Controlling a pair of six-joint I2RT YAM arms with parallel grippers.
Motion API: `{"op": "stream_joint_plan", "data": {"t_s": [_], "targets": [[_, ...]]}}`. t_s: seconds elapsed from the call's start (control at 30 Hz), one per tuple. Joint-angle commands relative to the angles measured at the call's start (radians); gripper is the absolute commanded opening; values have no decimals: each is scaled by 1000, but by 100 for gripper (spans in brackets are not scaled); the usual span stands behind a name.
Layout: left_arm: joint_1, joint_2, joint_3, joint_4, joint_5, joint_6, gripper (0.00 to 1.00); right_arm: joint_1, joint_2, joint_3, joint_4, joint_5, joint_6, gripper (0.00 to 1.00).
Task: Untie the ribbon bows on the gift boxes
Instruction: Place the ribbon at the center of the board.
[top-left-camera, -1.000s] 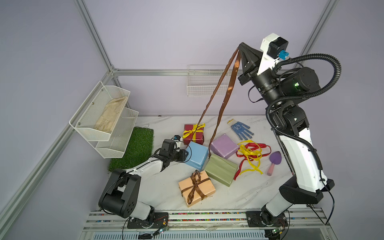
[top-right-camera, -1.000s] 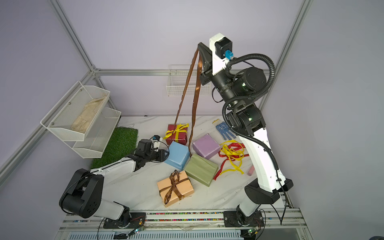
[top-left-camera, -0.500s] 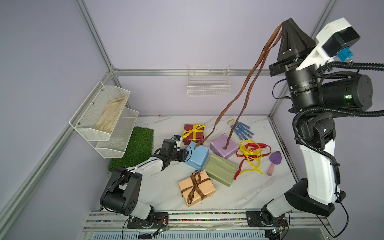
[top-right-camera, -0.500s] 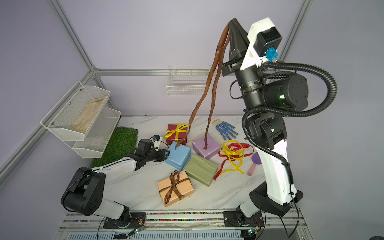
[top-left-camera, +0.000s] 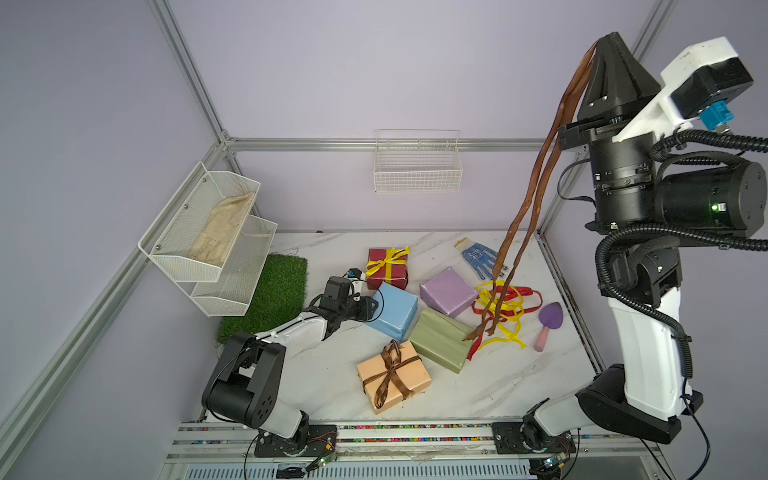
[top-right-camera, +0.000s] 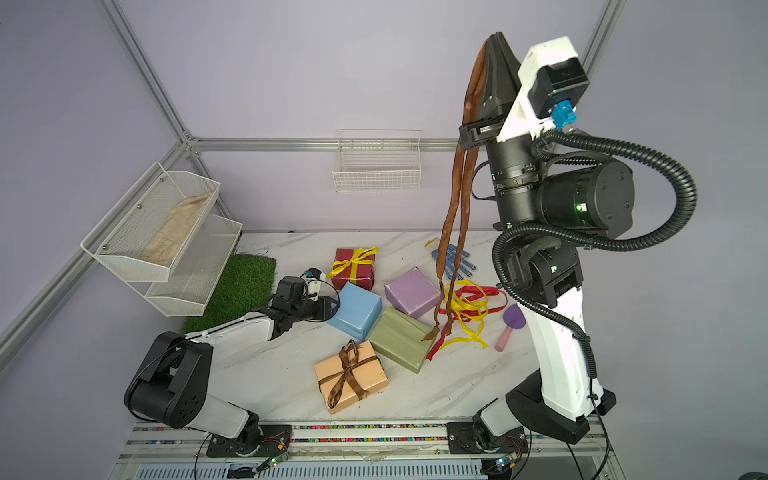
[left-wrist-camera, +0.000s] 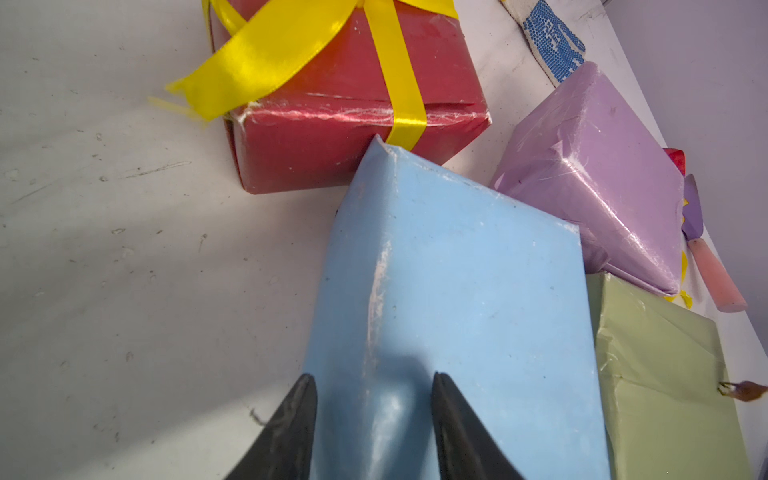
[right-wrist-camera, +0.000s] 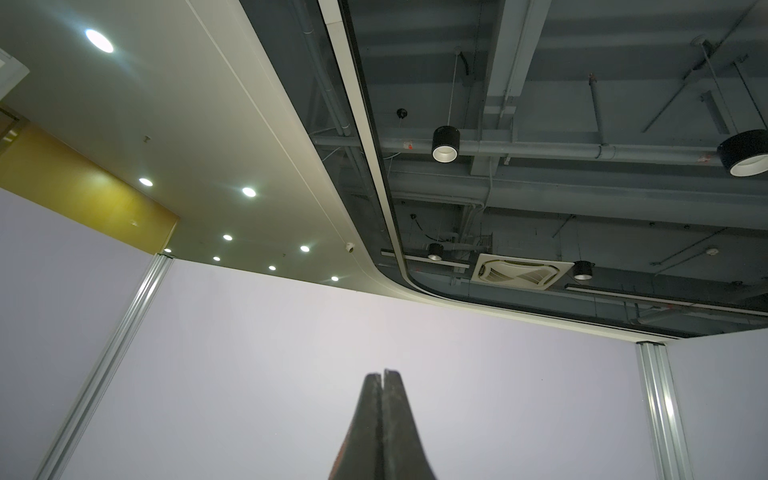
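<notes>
My right gripper (top-left-camera: 604, 38) (top-right-camera: 494, 35) (right-wrist-camera: 382, 372) is raised high at the right, shut on a brown ribbon (top-left-camera: 536, 195) (top-right-camera: 457, 195). Its two strands hang down, their ends by the olive green box (top-left-camera: 440, 343) and a heap of loose yellow and red ribbons (top-left-camera: 505, 307). My left gripper (top-left-camera: 372, 305) (left-wrist-camera: 372, 378) is part open around a corner of the bare light blue box (top-left-camera: 392, 309) (left-wrist-camera: 449, 291). The lilac box (top-left-camera: 446, 291) is bare too. A yellow bow sits tied on the dark red box (top-left-camera: 386, 270) and a brown bow on the peach box (top-left-camera: 392, 374).
A blue-dotted glove (top-left-camera: 478, 255) and a purple trowel (top-left-camera: 548, 324) lie at the right. A green turf mat (top-left-camera: 270, 295) sits under the white tiered baskets (top-left-camera: 208, 237) at the left. Another wire basket (top-left-camera: 417, 166) hangs on the back wall.
The right arm has swung right and upward with the brown ribbon. The ribbon's ends have left the light blue box and now dangle by the ribbon heap. The left arm has stayed put.
</notes>
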Motion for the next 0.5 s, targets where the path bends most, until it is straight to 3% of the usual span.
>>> {"op": "stream_joint_plan", "data": {"t_s": [0.0,0.47], "targets": [[11,22,19,-87,-50,9,46,-4,-20,-27,7,55,-24,0],[15,-72,43,-170,-76,45,49,-3,-189,-436,99,284,-85,0]]}}
